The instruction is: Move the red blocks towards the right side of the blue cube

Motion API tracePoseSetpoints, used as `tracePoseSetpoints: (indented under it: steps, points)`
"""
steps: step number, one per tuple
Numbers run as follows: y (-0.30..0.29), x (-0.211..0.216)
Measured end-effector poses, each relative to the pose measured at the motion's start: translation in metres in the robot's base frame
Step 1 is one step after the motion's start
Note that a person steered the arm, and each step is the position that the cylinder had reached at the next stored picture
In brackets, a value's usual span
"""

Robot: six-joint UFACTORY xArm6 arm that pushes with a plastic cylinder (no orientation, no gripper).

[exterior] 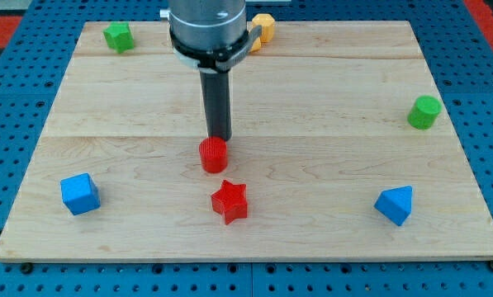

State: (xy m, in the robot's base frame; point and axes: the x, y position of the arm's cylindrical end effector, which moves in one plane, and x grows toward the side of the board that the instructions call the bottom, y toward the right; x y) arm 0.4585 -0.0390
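A red cylinder stands near the board's middle, and a red star lies just below it and slightly to the view's right. The blue cube sits at the lower left. My tip is at the top edge of the red cylinder, touching it or nearly so. The rod rises from there to the arm's grey body at the view's top.
A blue triangular block lies at the lower right. A green cylinder is at the right edge, a green star at the top left. An orange block is half hidden behind the arm. The wooden board rests on a blue pegboard.
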Motion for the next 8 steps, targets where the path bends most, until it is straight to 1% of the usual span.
tracePoseSetpoints:
  steps: [1, 2, 3, 4, 5, 6, 8]
  points:
    - [0.000, 0.029]
    - [0.003, 0.048]
    - [-0.035, 0.052]
    - [-0.095, 0.073]
    - [-0.116, 0.113]
    - [-0.101, 0.139]
    - [0.023, 0.135]
